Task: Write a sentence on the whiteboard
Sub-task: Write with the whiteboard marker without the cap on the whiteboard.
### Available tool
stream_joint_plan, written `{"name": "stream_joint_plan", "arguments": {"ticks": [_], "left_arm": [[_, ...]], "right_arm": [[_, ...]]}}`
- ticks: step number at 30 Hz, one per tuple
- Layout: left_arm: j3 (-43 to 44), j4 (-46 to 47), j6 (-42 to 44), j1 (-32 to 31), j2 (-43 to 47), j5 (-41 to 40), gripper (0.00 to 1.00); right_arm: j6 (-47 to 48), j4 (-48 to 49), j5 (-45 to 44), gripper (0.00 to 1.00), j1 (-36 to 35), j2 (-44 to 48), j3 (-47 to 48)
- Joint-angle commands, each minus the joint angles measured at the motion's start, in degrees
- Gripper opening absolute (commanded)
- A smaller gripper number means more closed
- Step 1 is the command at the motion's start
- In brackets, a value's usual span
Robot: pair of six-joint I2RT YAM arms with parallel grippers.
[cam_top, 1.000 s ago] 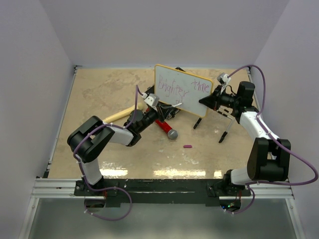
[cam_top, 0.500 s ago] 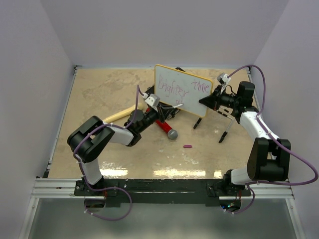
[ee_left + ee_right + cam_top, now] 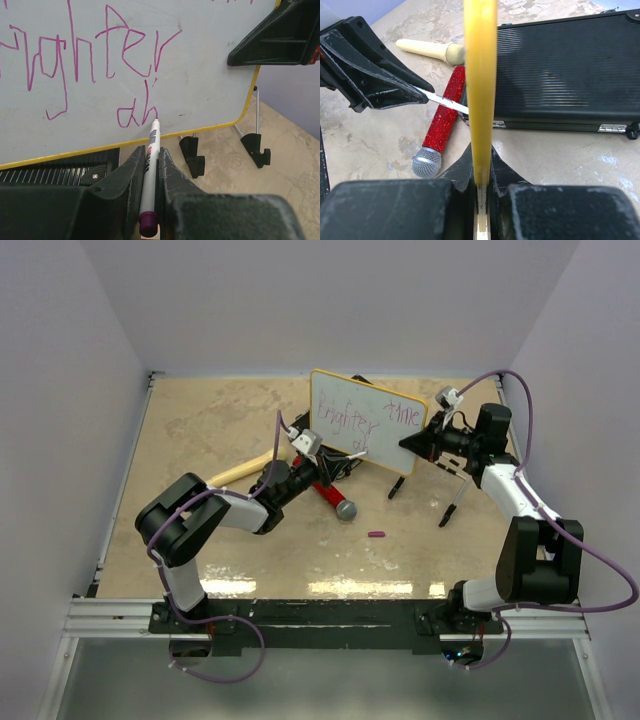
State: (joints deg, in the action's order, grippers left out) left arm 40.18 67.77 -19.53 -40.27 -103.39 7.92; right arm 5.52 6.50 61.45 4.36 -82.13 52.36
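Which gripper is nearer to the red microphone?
Left. The left gripper, holding a marker, is close above the red microphone; the right gripper clamps the whiteboard edge, farther to its right.

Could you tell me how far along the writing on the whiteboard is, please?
Done: the sentence has "brighter" and "time" on the whiteboard. In hand: the left gripper, shut on the marker, has its tip at a partial "ah" on the second line, while the right gripper clamps the board's edge. Left: the rest of that line.
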Motion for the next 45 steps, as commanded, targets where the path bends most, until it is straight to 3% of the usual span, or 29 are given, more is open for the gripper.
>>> {"name": "stream_joint_plan", "arguments": {"ticks": [1,13,22,33,45], "left_arm": [[0.77,0.00,0.02,-0.16,-0.32,-1.07,0.00],[1.04,-2.20,0.72,-0.07,0.47,-2.21,0.00],[-0.10,1.14,0.02,-0.16,5.04,2.09,0.00],[-5.90,0.09,0.19,-0.16,15.14,1.92,0.00],[-13.38,5.62,-5.26,1.69,16.91,-1.42,0.00]], "right_arm": [[-0.42,-0.35,3.24,0.00,-0.67,1.00,0.11],[-0.51,-0.35,3.32,0.00,-0.67,1.27,0.11],[-0.42,-0.35,3.15,0.00,-0.58,1.00,0.11],[-0.16,-0.35,2.80,0.00,-0.67,0.92,0.20],[-0.16,-0.53,2.45,0.00,-0.67,1.00,0.20]]}}
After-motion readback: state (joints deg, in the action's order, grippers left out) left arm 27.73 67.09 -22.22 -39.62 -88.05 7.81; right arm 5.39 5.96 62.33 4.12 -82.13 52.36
